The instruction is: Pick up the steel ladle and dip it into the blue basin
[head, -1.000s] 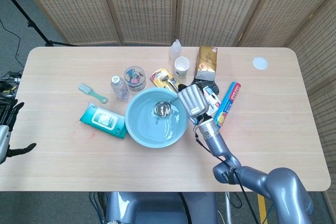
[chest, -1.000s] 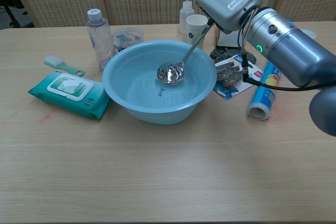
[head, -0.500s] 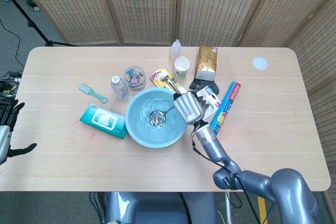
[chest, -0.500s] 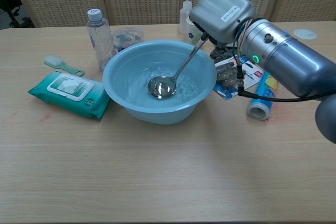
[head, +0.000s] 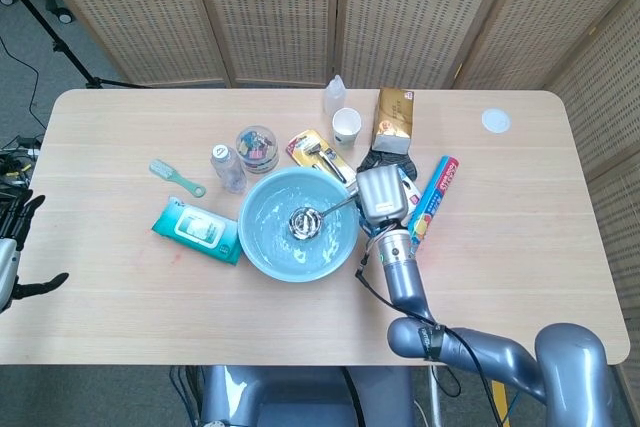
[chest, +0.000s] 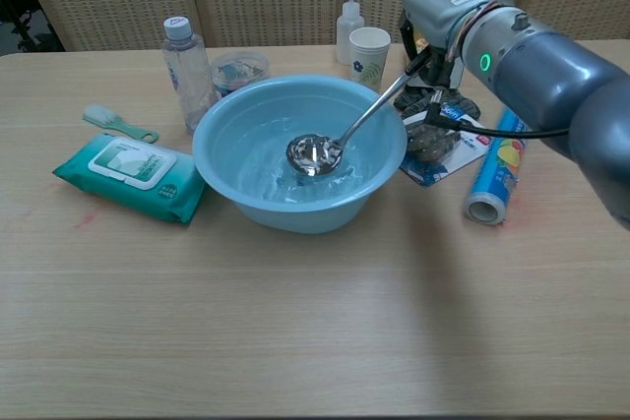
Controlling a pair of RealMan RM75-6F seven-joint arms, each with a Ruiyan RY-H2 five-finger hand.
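Note:
The blue basin (head: 262,252) (chest: 246,204) holds water and stands mid-table. The steel ladle (head: 304,220) (chest: 313,153) has its bowl down in the water near the basin's middle; its handle slants up to the right over the rim. My right hand (head: 380,194) (chest: 448,9) grips the handle's upper end just right of the basin. My left hand (head: 12,247) hangs off the table's left edge with fingers apart and nothing in it; the chest view does not show it.
Around the basin: a green wipes pack (chest: 128,174), a brush (chest: 118,123), a clear bottle (chest: 187,66), a jar (chest: 239,70), a paper cup (chest: 370,52), a squeeze bottle (chest: 349,19), a blue foil roll (chest: 495,169) and packets right of the rim. A gold box (head: 394,119) stands behind.
My right hand has shifted slightly to the right and dropped a little, staying by the basin. The ladle's handle now leans flatter across the right rim, while its bowl stays in the water.

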